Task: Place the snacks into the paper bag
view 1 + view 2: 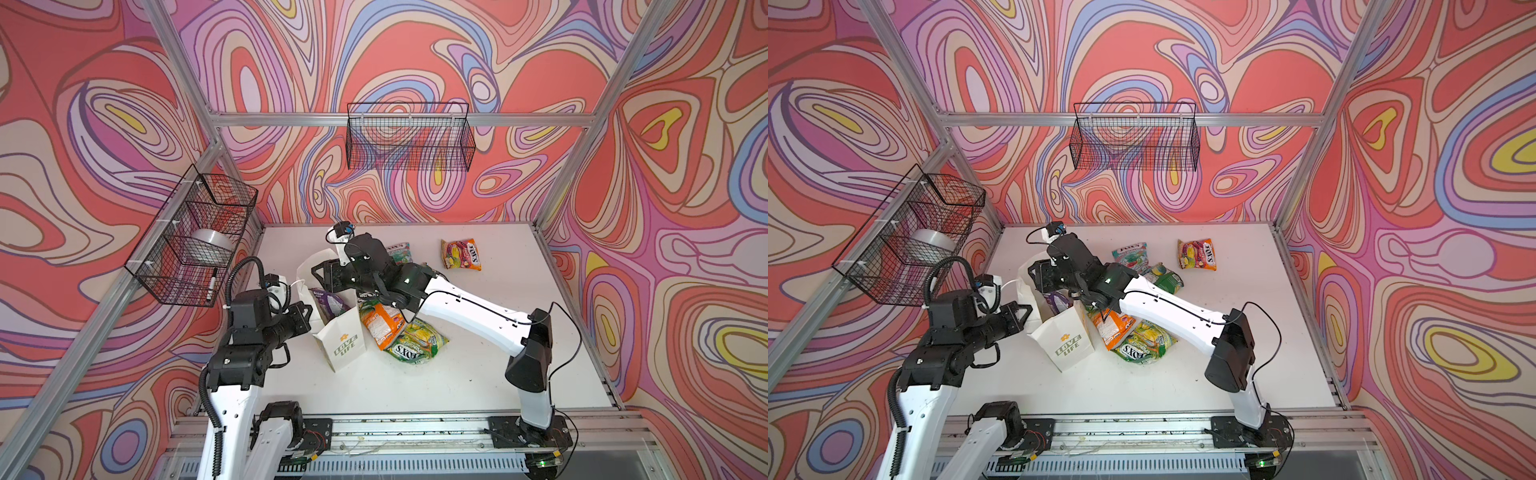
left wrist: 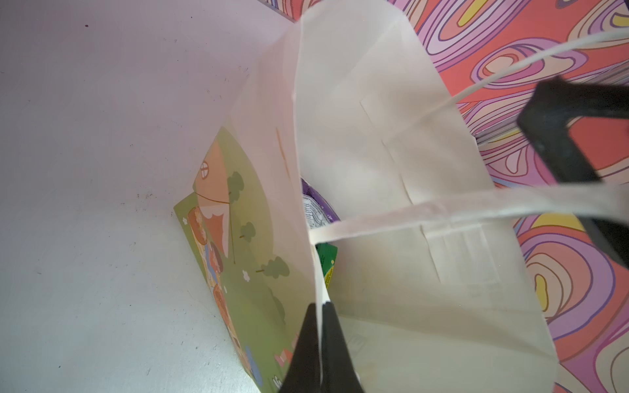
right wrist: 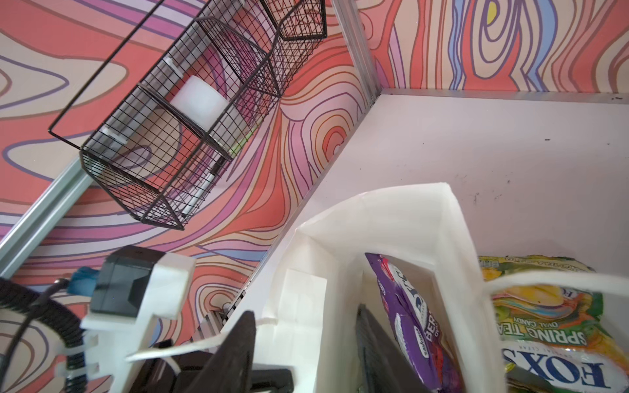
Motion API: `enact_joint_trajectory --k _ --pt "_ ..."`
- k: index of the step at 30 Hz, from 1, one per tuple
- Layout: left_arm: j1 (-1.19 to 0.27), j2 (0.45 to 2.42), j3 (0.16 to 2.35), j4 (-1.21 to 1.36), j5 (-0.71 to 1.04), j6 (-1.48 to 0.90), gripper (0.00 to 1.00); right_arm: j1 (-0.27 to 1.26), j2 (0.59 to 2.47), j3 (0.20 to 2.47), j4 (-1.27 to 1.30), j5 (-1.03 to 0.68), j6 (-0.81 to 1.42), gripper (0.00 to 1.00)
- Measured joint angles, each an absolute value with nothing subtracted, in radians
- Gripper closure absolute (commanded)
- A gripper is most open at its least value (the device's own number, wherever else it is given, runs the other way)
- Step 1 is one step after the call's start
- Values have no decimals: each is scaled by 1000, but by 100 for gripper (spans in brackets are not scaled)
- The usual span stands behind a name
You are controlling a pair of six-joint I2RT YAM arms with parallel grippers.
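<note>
Carefully: my left pincer is clamped on the rim of the paper bag, my right pincer gapes empty inside, and lifting out could snag its wall.

The paper bag is matt white paper, smooth with soft creases, and its handles look like flat paper strips. The left end effector, pinching the bag's rim, has matt black plastic fingers. Just beside the right end effector, inside the bag, a purple packet shows glossy, crinkled film. Past the bag wall from that end effector, the yellow-green packet and the orange packet have the same shiny, wrinkled finish. The counter is smooth matt white, flecked with dark scuffs. Off to the side of the left end effector, the wire basket is thin black metal mesh and the frame rail is dull silver metal.
</note>
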State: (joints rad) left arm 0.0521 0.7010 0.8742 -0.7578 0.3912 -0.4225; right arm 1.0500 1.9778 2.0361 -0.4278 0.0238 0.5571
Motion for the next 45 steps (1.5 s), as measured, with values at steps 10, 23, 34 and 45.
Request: enact_joint_trajectory --k 10,23,34,45 --pt "52 701 874 -758 391 -422 100 1095 1893 2115 -508 173 403 2" --pt "51 796 1025 -847 353 -423 50 1086 1908 2159 -713 467 296 2" --pt "51 846 1299 -1038 230 -421 61 1068 1928 2076 -725 451 276 46" --pt "40 1024 1480 -1105 236 -415 100 1066 1892 1991 -685 362 293 100"
